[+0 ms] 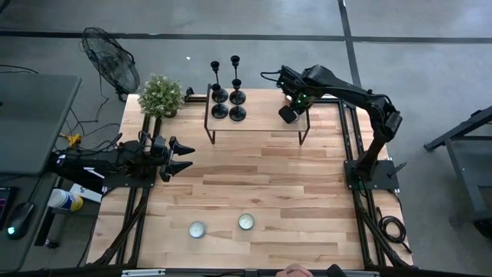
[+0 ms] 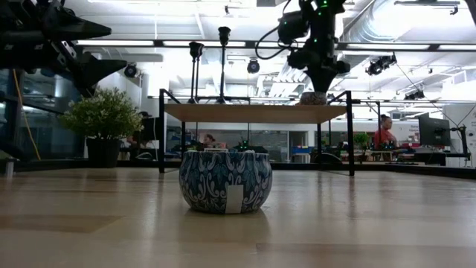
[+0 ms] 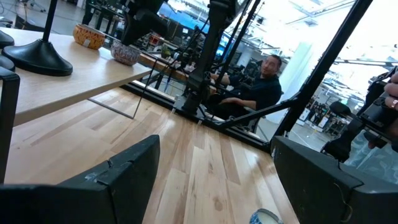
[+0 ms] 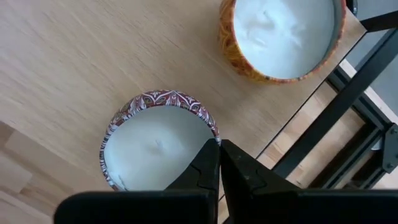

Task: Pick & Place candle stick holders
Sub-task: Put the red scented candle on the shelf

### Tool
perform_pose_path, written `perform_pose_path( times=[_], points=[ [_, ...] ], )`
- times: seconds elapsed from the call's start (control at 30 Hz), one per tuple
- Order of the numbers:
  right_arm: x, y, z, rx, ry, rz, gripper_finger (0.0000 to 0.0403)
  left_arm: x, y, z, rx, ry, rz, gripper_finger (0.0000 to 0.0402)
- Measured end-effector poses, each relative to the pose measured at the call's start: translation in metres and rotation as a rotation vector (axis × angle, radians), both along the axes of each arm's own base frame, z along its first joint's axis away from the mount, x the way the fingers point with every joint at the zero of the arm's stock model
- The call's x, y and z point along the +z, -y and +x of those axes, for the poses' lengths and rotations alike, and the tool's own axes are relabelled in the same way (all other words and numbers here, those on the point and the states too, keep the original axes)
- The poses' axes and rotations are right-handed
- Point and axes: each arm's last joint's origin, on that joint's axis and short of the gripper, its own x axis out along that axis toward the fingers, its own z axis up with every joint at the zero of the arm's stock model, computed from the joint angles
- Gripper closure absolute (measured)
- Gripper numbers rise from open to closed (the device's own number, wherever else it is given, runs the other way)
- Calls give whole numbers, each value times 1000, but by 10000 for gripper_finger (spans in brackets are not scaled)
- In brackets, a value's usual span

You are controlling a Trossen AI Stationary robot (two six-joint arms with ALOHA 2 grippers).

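Note:
Several slim black candle stick holders stand upright on their round bases on the left part of a raised wooden shelf at the table's far side. Their tops show in the low view, and one base shows in the left wrist view. My right gripper is shut and points down over the shelf's right part, right above a red-patterned tin of white wax. My left gripper is open and empty, level above the table's left side, pointing toward the right. My right gripper's shut fingertips stand over the rim of the red-patterned tin, coming from above. I cannot tell whether they touch it. The tin sits flat on the shelf.
An orange-patterned tin sits beside the red one on the shelf. Two low round tins stand near the table's near edge; one shows blue-patterned in the low view. A potted plant stands at the far left corner. People sit beyond the table.

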Motion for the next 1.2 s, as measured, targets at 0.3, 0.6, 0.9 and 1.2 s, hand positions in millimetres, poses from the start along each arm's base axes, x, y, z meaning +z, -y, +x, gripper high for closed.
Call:
perform_pose_path(
  times=[0.3,0.6,0.9,1.2],
  points=[
    [0,1,1,1,12,-2,403,0,0,0,0,0,0,98],
    [0,0,0,3,-9,-8,403,0,0,0,0,0,0,98],
    [0,0,0,6,-12,-8,402,0,0,0,0,0,0,98],
    [1,0,-1,6,-10,-8,402,0,0,0,0,0,0,98]
  ],
)
